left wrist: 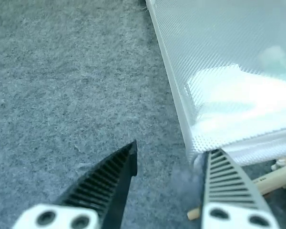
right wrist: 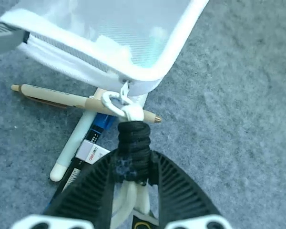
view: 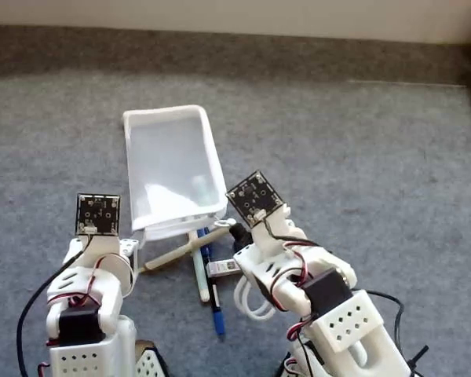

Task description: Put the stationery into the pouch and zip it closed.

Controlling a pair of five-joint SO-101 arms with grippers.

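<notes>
Jaws of left gripper [left wrist: 173, 150] stand wide apart with nothing between them, low over the grey-carpeted desk [view: 377, 157]. Its pale finger sits right at the pouch's near left corner; can't tell if it touches.

Pouch [view: 173, 165]: white mesh, lying flat mid-desk between the two arms, mouth end toward them. Mouth looks partly open, upper lip lifted off the lower layer. A pale shape shows through the mesh inside; can't tell what it is.

Stationery is all outside the pouch, on the desk just at the mouth edge:
- beige pen [view: 180, 250] lies crosswise along the mouth, butt end toward the left arm, tip toward the right one
- white pen [view: 198, 271] runs from the mouth toward the arms, passing under the beige pen
- blue pen [view: 213, 294] lies just beside the white pen on its right, roughly parallel, with a small white printed block lying across it mid-barrel and a darker stretch below that

White loop [right wrist: 120, 102] hangs off the pouch's near right corner, resting over the beige pen's tip end. Black cord [right wrist: 133, 138] is tied to that loop and runs straight back from it.

Right gripper [right wrist: 133, 161] is clamped on the black cord, both fingers pressed against it, just off the pouch's near right corner and above the pens.
</notes>
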